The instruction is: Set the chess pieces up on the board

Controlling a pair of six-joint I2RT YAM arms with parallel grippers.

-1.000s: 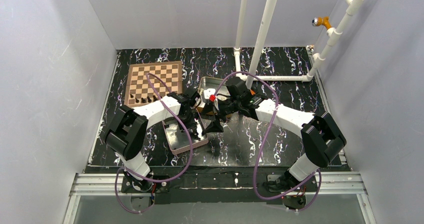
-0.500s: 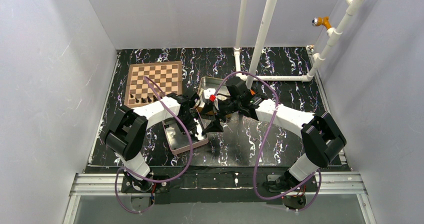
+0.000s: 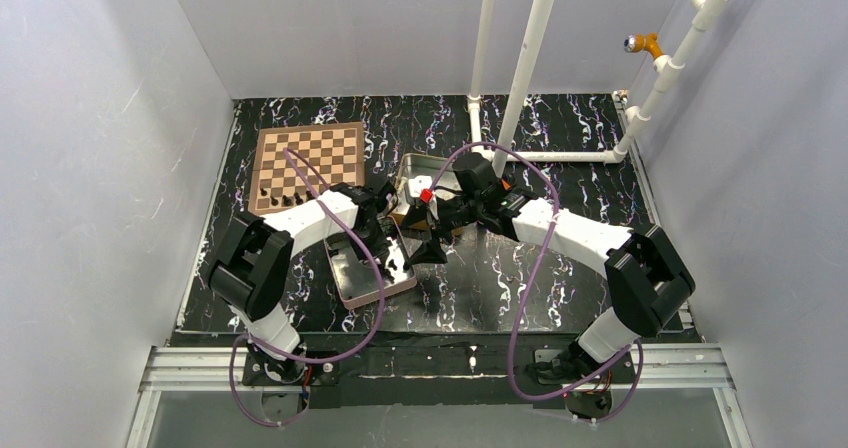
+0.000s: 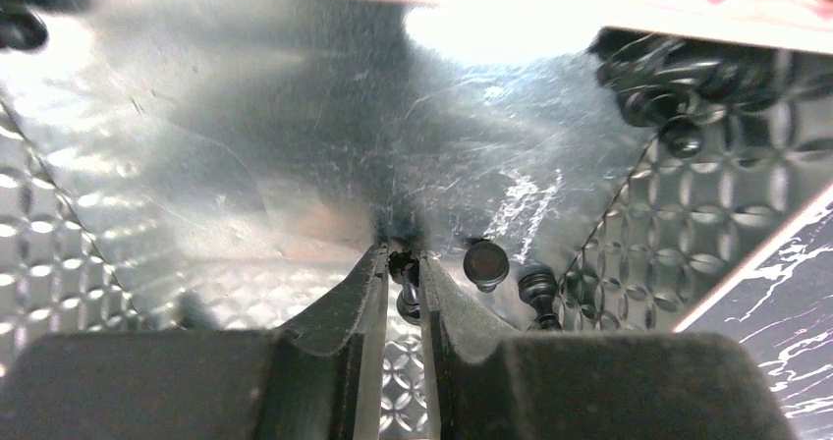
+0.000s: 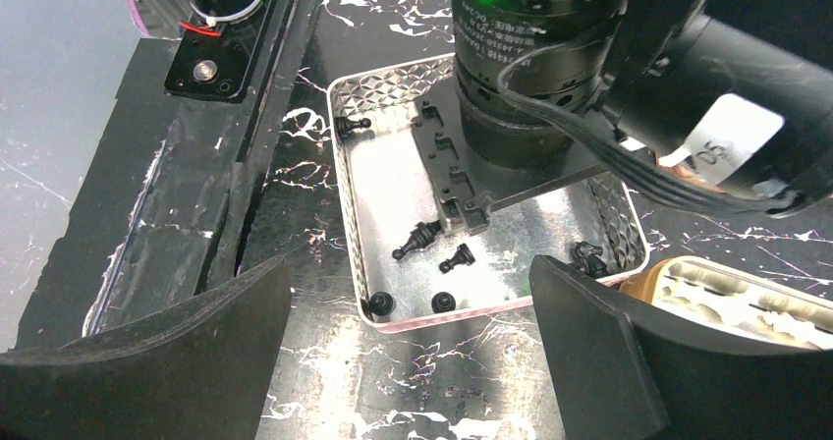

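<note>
Pinching chess piece point(image 4: 404, 281) in tin point(image 4: 246, 165), 2 others point(image 4: 485, 264) adj.

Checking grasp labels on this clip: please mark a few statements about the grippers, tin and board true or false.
1. The left gripper has its jaws pinched on a black chess piece inside the metal tin. True.
2. The right gripper has its jaws clamped shut. False: they stand wide open, holding nothing.
3. The board holds no pieces. False: a few standing pieces line its near edge.
4. Several loose pieces lie in the tin. True.
</note>
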